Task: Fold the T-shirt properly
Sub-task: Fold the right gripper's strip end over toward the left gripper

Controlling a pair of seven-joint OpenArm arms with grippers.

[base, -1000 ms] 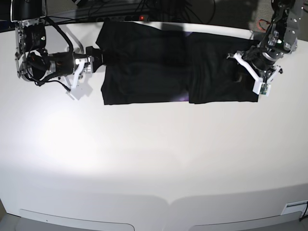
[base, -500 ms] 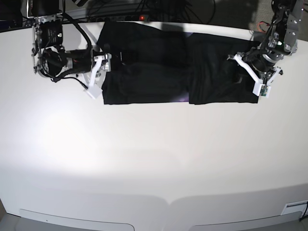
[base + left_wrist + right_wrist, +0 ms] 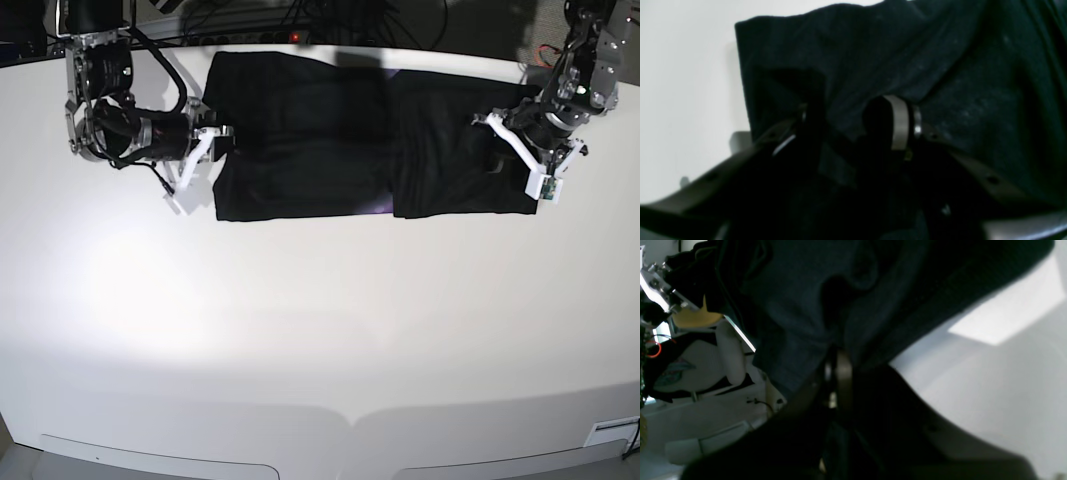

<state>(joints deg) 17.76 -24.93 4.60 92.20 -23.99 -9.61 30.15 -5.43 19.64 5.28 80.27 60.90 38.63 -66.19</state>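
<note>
T-shirt: the large black cloth T-shirt (image 3: 370,135) is laid as a long flat band across the far part of the smooth white table (image 3: 320,330), plain side up.
Progress: a lengthwise fold is judged to be done already, since the cloth is seen as a narrow strip with a straight near edge; the crosswise folds into a compact packet are judged to be left.
Overlap: a vertical seam of layers is seen near the middle, where a thin sliver of purple (image 3: 380,204) is glimpsed at the near edge.
Right gripper: the right gripper (image 3: 836,368) is seen pressed closed at the strip's end on the base view's left, with a pinch of dark fabric caught between its thin pads.
Left gripper: the left gripper (image 3: 853,123) is held well apart over the opposite end; folds of cloth are bunched between and around its fingers (image 3: 898,121), but a firm grip cannot be told.
Material: soft, matte knit is shown, puckered into wrinkles at both grippers, lint-flecked close up.
</note>
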